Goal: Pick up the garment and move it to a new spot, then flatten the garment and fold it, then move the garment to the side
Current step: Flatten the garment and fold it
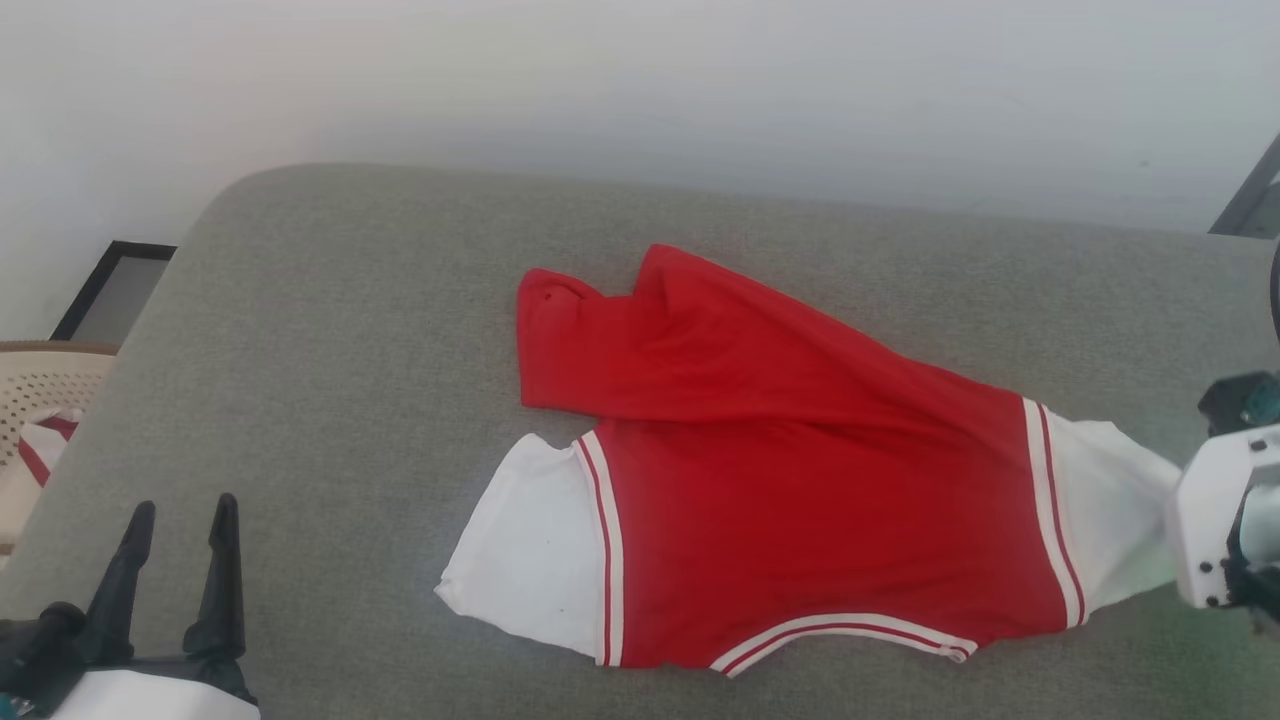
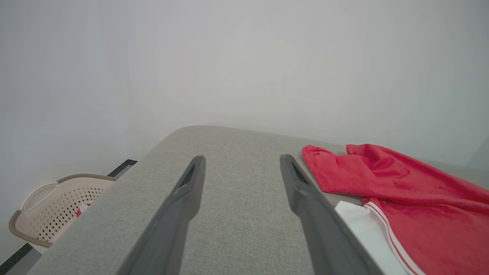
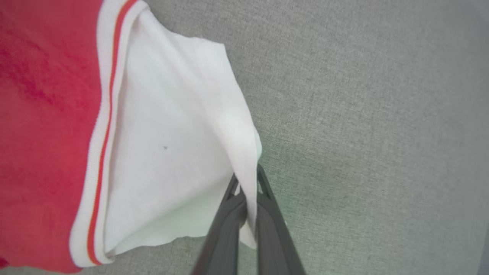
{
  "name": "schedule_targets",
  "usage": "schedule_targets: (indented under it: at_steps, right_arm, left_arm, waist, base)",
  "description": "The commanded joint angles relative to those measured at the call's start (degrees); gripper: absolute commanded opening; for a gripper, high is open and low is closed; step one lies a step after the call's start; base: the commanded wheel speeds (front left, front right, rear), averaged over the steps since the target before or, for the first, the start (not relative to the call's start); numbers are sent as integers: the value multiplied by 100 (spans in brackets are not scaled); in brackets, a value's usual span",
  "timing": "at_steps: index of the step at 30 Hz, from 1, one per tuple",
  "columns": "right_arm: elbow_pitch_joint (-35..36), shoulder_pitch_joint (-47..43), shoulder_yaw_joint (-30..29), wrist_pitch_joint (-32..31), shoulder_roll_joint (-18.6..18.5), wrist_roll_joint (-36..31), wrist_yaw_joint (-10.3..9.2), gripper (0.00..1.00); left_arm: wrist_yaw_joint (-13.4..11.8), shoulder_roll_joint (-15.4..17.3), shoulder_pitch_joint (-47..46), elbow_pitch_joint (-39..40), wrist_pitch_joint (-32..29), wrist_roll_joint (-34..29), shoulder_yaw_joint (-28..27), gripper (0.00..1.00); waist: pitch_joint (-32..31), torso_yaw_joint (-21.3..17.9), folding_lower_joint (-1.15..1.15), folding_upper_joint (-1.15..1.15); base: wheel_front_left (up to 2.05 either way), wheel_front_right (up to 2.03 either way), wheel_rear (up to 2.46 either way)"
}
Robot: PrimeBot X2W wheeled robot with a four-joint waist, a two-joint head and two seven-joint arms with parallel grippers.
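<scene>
— What kind of place is this?
— Looks like a home: a perforated beige laundry basket [image 2: 57, 221] sits left of the left fingers [image 2: 183, 198], a grey upholstered surface [image 2: 237, 229] lies under them, plain white wall [image 2: 244, 57] beyond.

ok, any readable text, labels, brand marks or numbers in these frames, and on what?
None to read.
The garment shows plain red cloth, white sleeves and striped trim, with no lettering on the side facing up.
The grey cushion, the basket and the wall carry no text or signs.
</scene>
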State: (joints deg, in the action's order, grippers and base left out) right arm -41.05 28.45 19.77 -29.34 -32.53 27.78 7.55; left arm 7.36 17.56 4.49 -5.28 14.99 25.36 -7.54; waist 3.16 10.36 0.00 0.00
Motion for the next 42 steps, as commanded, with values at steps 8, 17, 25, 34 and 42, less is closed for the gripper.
schedule_targets:
  at_steps: [8, 17, 25, 34, 42]
  right_arm:
    - [-589, -44, -113, 258, 399, 42, -12, 44]
    - [-435, 340, -51, 833, 452, 59, -11, 100]
    - [368, 280, -332, 2084, 439, -391, -11, 100]
    - [1162, -264, -1170, 3737, 1056, -1369, -11, 100]
    - [2023, -932, -2064, 4376, 1853, -2271, -11, 100]
  left_arm:
    - [13, 130, 7, -19, 26, 132, 139, 100]
    - [13, 450, 75, -21, 27, 255, 242, 100]
    - [14, 787, 112, -45, 7, 525, 550, 100]
    - [14, 1155, 5, -124, -426, 878, 1055, 100]
    - [14, 1471, -165, -367, -1490, 1366, 1597, 100]
  waist:
    - [-14, -103, 0, 0]
    - [-33, -486, 0, 0]
    - [-43, -892, 0, 0]
    - [-37, -1278, 0, 0]
    - [99, -1525, 0, 0]
  base:
    - [0, 0, 0]
    - [0, 0, 0]
    - [0, 0, 0]
    - [0, 0, 0]
    - [0, 0, 0]
